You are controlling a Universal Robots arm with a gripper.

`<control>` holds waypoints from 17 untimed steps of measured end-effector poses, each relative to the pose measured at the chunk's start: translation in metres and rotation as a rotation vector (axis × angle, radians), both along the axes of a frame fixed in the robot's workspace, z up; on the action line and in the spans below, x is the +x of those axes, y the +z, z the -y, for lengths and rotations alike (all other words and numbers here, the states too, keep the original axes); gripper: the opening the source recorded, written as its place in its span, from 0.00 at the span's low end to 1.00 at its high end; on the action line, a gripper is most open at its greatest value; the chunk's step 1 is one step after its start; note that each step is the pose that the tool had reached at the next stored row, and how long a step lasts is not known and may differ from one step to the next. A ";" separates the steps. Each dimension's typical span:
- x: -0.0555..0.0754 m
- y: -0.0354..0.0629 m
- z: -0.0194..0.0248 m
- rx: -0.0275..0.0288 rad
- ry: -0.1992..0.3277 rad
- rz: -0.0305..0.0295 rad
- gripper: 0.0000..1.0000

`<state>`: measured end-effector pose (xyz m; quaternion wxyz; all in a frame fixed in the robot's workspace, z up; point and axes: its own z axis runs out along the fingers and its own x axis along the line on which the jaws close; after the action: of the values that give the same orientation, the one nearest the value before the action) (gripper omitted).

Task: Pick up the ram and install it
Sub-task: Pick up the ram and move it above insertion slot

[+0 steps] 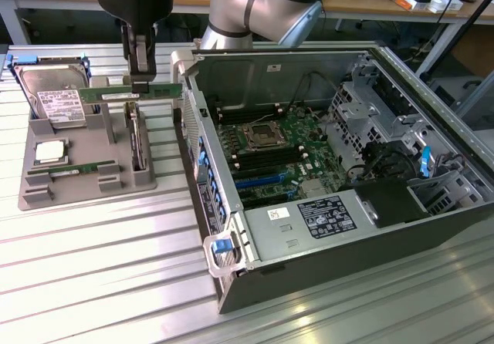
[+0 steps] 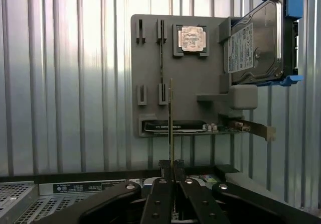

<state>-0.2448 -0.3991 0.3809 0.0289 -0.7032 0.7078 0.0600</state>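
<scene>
My gripper (image 1: 141,84) is shut on the ram (image 1: 116,94), a long thin green stick with a pale label. It hangs level in the air above the far side of the grey parts tray (image 1: 85,183), its right end close to the open computer case (image 1: 231,282). In the wrist view the ram (image 2: 171,118) runs edge-on as a thin line out from between my dark fingers (image 2: 159,194), with the case edge at the bottom. A second green stick (image 1: 71,170) lies in its tray slot.
The tray also carries a hard drive (image 1: 52,99) in a blue frame, a square silver processor (image 1: 49,153) and a larger green card (image 1: 137,139) standing on edge. The motherboard (image 1: 278,147) lies inside the case at the exterior view's right. Everything stands on a ribbed metal table (image 1: 93,267).
</scene>
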 end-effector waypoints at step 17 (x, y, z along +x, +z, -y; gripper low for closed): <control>0.023 -0.0102 0.0000 -0.0002 0.000 -0.0002 0.12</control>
<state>-0.2217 -0.3991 0.3708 0.0288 -0.7032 0.7079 0.0600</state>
